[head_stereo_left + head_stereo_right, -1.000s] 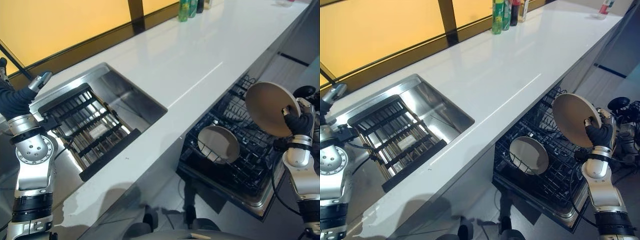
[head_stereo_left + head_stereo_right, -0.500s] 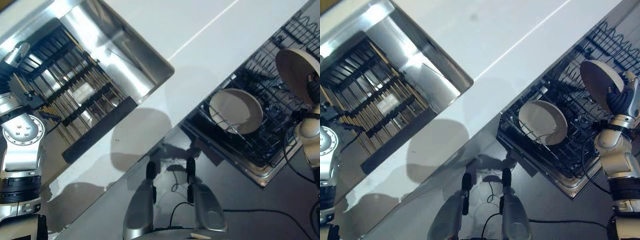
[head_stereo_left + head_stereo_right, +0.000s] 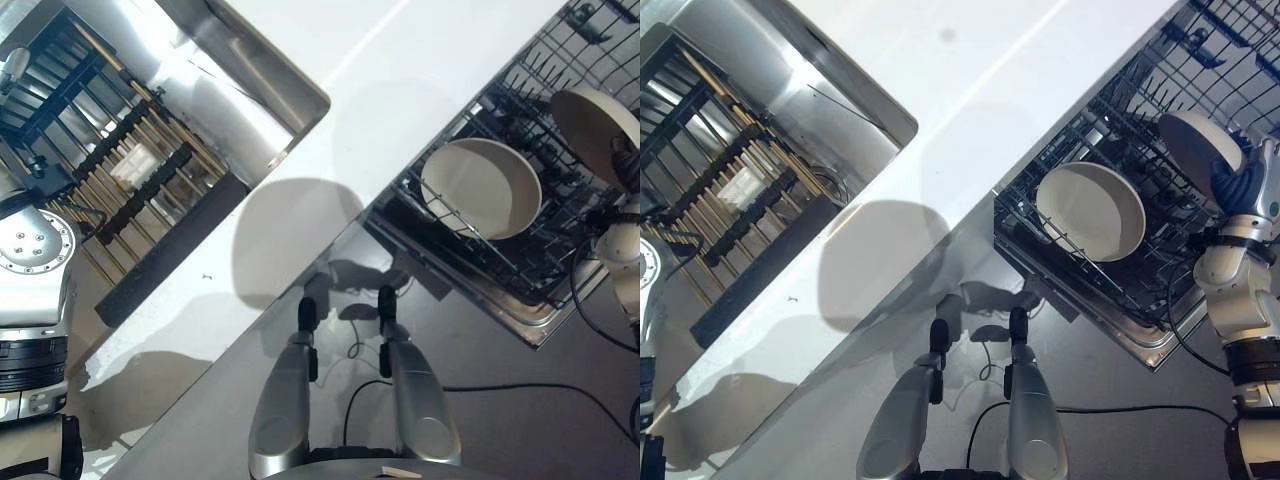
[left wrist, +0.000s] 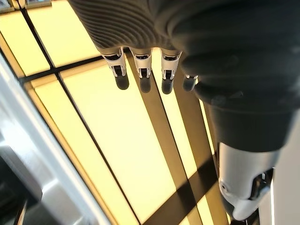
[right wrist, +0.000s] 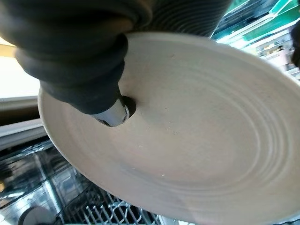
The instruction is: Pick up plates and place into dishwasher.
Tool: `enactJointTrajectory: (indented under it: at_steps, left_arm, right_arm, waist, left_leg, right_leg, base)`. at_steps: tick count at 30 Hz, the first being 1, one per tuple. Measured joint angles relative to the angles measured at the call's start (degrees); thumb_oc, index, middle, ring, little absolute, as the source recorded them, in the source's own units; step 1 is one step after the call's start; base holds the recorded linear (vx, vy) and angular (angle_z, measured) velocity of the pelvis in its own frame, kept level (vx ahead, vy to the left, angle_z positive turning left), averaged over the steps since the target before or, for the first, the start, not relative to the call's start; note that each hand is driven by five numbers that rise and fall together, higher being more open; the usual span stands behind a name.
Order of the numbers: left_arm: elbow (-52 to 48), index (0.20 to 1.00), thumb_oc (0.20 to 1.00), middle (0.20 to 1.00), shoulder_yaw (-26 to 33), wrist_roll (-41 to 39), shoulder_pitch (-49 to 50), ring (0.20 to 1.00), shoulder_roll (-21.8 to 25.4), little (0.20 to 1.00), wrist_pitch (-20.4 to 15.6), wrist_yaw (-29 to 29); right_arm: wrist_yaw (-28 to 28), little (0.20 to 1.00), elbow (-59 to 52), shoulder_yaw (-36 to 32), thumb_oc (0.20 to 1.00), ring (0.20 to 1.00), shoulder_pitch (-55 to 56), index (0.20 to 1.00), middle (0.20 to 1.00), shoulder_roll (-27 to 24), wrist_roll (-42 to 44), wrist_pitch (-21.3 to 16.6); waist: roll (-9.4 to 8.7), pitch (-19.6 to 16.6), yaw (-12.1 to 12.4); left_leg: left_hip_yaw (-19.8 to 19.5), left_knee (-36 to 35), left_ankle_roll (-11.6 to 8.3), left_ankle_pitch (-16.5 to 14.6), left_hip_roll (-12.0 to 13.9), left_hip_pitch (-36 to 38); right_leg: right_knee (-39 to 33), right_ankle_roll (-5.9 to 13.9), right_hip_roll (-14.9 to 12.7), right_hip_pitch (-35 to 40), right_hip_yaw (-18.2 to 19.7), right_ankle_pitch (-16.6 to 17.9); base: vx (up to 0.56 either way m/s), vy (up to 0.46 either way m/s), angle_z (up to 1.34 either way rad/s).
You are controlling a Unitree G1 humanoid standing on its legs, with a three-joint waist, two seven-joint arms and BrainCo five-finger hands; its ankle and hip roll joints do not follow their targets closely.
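My right hand point(image 3: 1240, 185) pinches a pale plate point(image 5: 197, 136) by its rim, thumb pressed to the ridged face, the rest of me wrapped behind it; I hold it on edge, tilted, above the far right side of the dishwasher rack point(image 3: 1110, 290), and I cannot tell whether its lower edge touches the wires. A second plate point(image 3: 1090, 212) already leans in the rack, nearer the counter, propped among the black tines and well apart from the one I carry. The rack is pulled out beside the white counter point(image 3: 400, 70), its metal front lip toward the floor. My left hand point(image 4: 140, 70) is up and idle, fingers point(image 4: 143, 70) hanging loosely straight with nothing in them, yellow panels with dark bars point(image 4: 108, 136) beyond their tips. Across the counter lies the steel sink point(image 3: 250, 90); a dark slatted drying rack point(image 3: 110, 170) sits in it, beside my left arm.
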Motion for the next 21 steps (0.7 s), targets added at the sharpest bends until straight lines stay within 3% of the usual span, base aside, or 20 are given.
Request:
enactJointTrajectory:
  at_steps: [7, 21]
  left_arm:
    - [0.02, 1.000, 1.000, 1.000, -2.56, 0.94, -2.34, 1.000, -0.02, 1.000, 0.79, 0.27]
    - [0.30, 1.000, 1.000, 1.000, -7.04, 0.95, -6.68, 1.000, 1.97, 1.000, 3.24, 0.53]
  right_arm:
    - [3.19, 0.200, 6.34, 4.17, 0.200, 0.200, -7.29, 0.200, 0.200, -1.28, -0.04, -0.38]
    - [5.82, 0.200, 14.50, 10.38, 0.200, 0.200, -13.43, 0.200, 0.200, -2.05, -0.01, -0.25]
  waist:
    - [1.43, 0.74, 0.13]
    - [1.44, 0.73, 0.19]
  left_leg:
    - [0.18, -0.38, -0.19, 0.56, -0.10, -1.15]
    - [-0.68, -0.69, -0.54, 1.93, -0.20, -2.03]
  right_leg:
    - [1.25, -0.18, -0.07, -2.04, 0.24, -0.11]
    - [2.93, -0.54, -0.37, -3.15, -1.06, -0.42]
  base:
    - [0.00, -0.003, -0.01]
    - [0.00, -0.061, 0.05]
